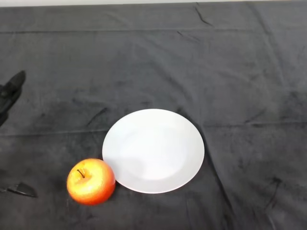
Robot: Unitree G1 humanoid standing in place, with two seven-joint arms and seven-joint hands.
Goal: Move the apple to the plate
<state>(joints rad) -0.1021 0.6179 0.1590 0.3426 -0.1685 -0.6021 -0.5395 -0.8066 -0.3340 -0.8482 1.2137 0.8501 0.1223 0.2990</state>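
Apple (91, 181), red-orange with yellow patches, stem up, sits on the dark cloth (240, 72) near the lower left, just beside the lower-left rim of the white plate (153, 150). It looks to be touching or almost touching that rim; can't tell which. It is off the plate, not on it. The plate lies flat, nothing on it, around the middle of the view.

The left hand (10, 91) only shows as two separate black fingertips at the left edge, one higher up in the view and one lower down near the apple. The fingertips are spread apart. It holds nothing visible.

Step, as judged: start of the reach, apple not yet grasped. Next move calls for bringing the hand to the apple, closing round it, then a short lift and carry right onto the plate. Round fruit, so it may roll if nudged.
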